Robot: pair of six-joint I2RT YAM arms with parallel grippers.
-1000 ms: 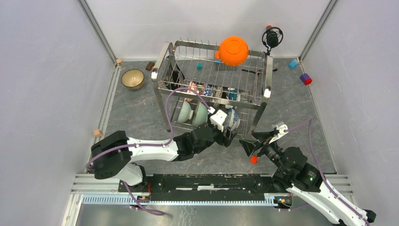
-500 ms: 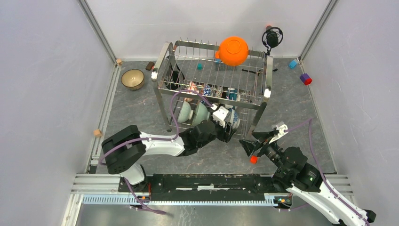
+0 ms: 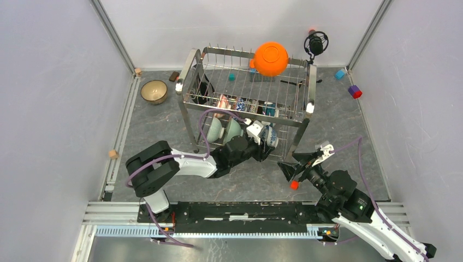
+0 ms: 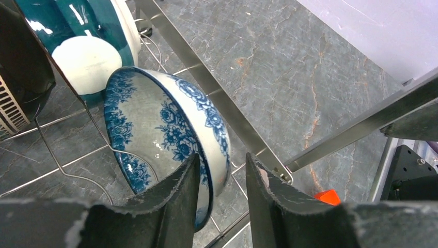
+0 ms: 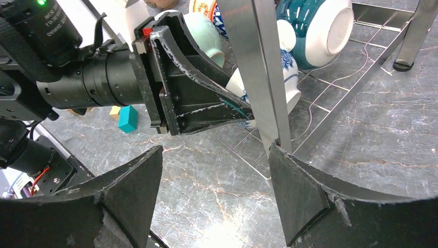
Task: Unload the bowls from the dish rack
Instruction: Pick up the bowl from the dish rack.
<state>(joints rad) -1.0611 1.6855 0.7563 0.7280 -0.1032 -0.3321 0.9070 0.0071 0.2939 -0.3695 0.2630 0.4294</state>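
Observation:
The dish rack (image 3: 309,82) stands at the middle back. An orange bowl (image 3: 271,58) lies upside down on its top tier. On the lower tier stand two pale green bowls (image 3: 215,129) and a blue-and-white bowl (image 3: 271,136) on edge. My left gripper (image 3: 266,143) reaches in low at that bowl. In the left wrist view its jaws (image 4: 222,157) straddle the blue-and-white bowl's (image 4: 155,119) rim. One finger lies inside against the wall; the other stands a little off the outside. My right gripper (image 3: 289,168) hangs open over the table by the rack's front right leg (image 5: 258,62).
A brown-gold bowl (image 3: 154,91) sits on the table left of the rack. A teal mug lies behind the blue-and-white one. An orange block (image 3: 295,185) lies by my right gripper. Other blocks (image 3: 355,91) and a microphone (image 3: 316,42) stand at the back right.
My left arm has pushed further into the lower tier and its jaws have narrowed around the blue-and-white bowl's rim. The right arm has not moved.

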